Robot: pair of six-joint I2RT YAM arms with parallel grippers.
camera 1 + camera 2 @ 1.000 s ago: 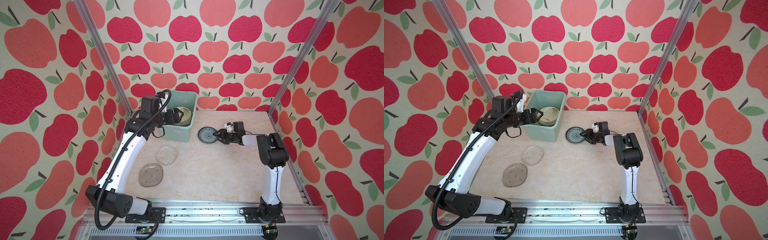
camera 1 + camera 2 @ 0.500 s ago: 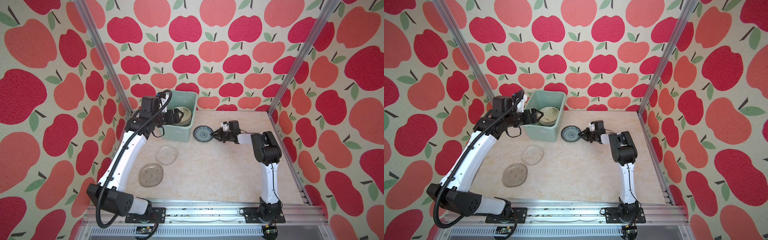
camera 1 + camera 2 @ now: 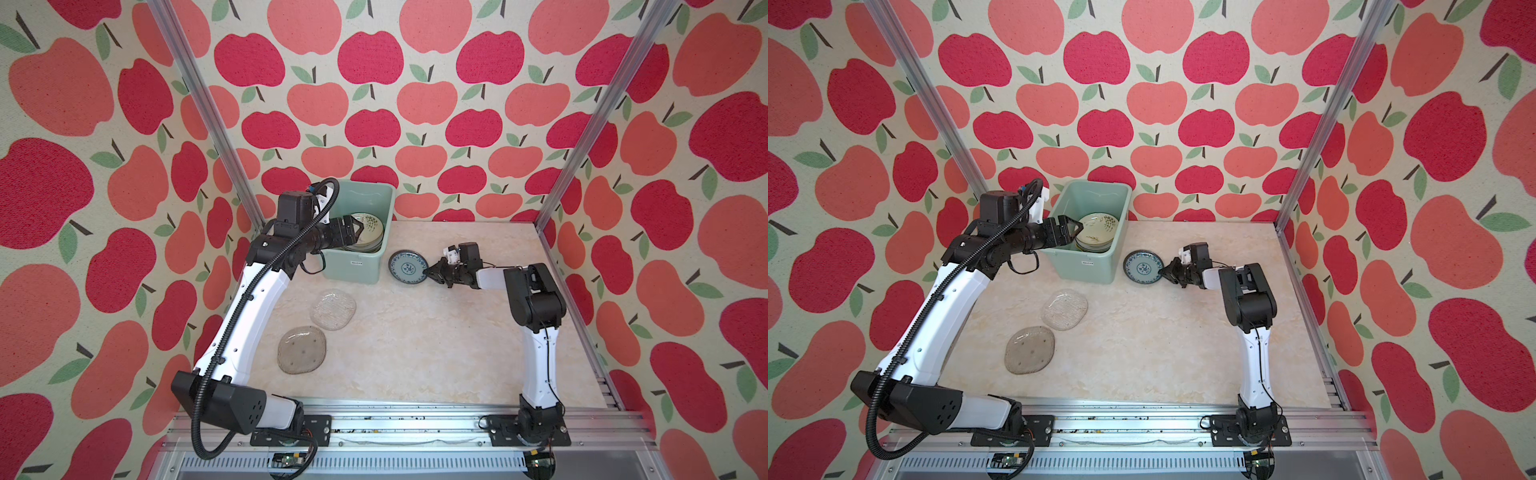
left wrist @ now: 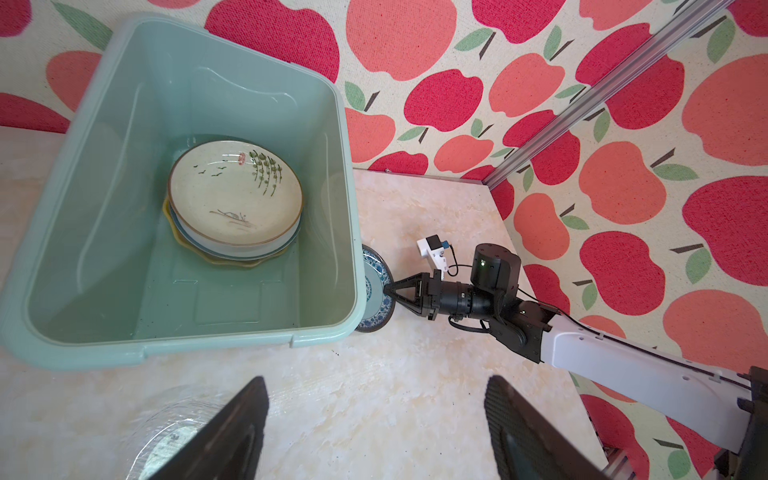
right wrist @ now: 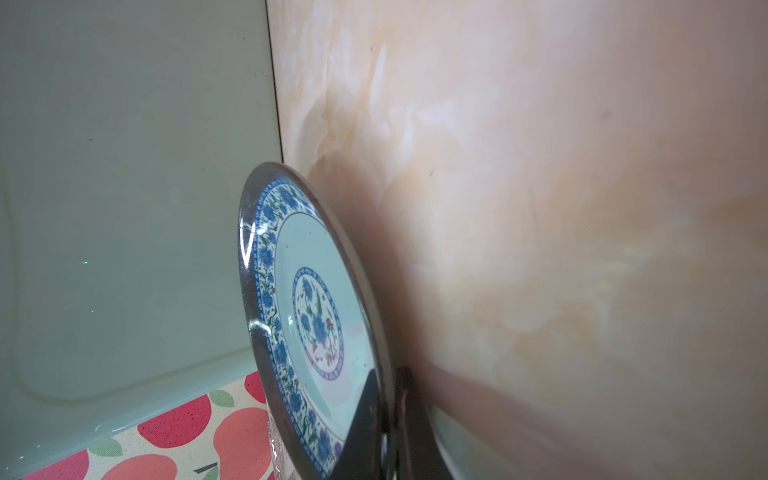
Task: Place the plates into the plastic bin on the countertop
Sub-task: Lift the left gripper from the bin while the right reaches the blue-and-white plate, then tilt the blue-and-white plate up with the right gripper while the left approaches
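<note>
The right tool (image 3: 430,274) is clamped on the rim of the small blue-patterned plate (image 3: 408,268). The plate sits just beside the right wall of the bin (image 3: 353,266), over the surface (image 3: 415,353). In both top views the plate reads as a plain oval and its tilt is hard to judge. The right wrist view settles it: one finger (image 5: 365,415) lies on the patterned face and the other behind the rim, pinching it. The plate is tilted, with the gripped edge raised off the surface and a shadow beneath it. Its far edge is close to the bin's outer wall; whether they touch cannot be told. From the left wrist view the bin's rim hides part of this plate.

The left tool (image 3: 357,228) hangs above the bin's left side, its jaws wide apart with nothing between them. Only its wrist view looks straight down into the bin. There lies a stack of plates (image 4: 235,195), a cream one with green brush marks on top, a blue-rimmed one below it and a yellow scalloped one lowest. The top views show only the stack's top.

In both top views a ribbed glass plate (image 3: 333,309) and a dotted glass plate (image 3: 302,349) lie flat on the surface beside the left arm. The left wrist view catches only a blurred part of one of them.
</note>
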